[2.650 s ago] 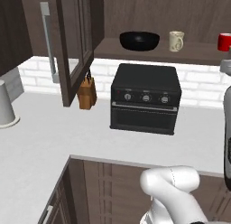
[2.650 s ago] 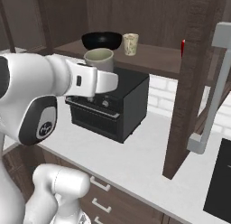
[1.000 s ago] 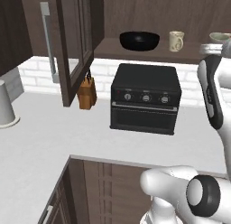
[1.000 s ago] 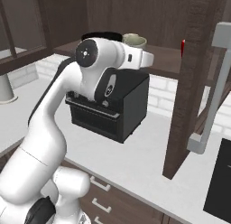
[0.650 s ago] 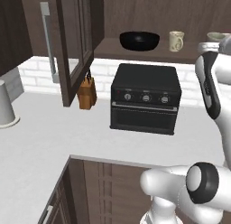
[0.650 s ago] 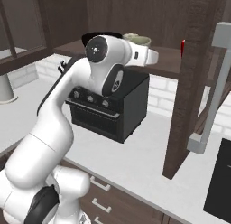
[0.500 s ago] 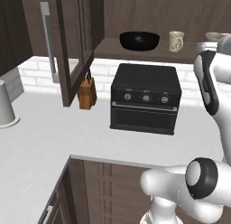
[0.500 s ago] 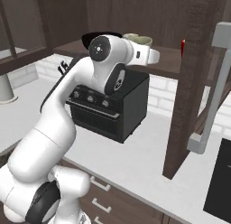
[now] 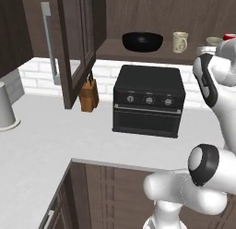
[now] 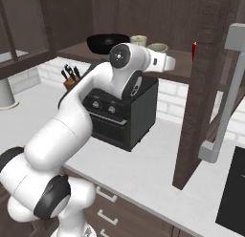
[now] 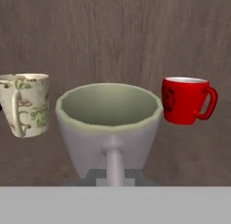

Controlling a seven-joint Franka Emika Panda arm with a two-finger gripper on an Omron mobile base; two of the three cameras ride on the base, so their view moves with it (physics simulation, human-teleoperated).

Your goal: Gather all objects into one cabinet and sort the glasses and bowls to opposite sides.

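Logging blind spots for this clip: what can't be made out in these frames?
- Gripper fingertips: the grey-white mug covers them in the hand view, so the grip is unconfirmed.
- Red mug: cut by the left base view's edge; in the right base view the cabinet door hides most of it.
- Cream mug: its printed lettering is too blurred to read in the base views.

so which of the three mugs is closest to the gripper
The grey-white mug, large in the middle of the hand view. The cream mug and red mug stand farther back on either side.
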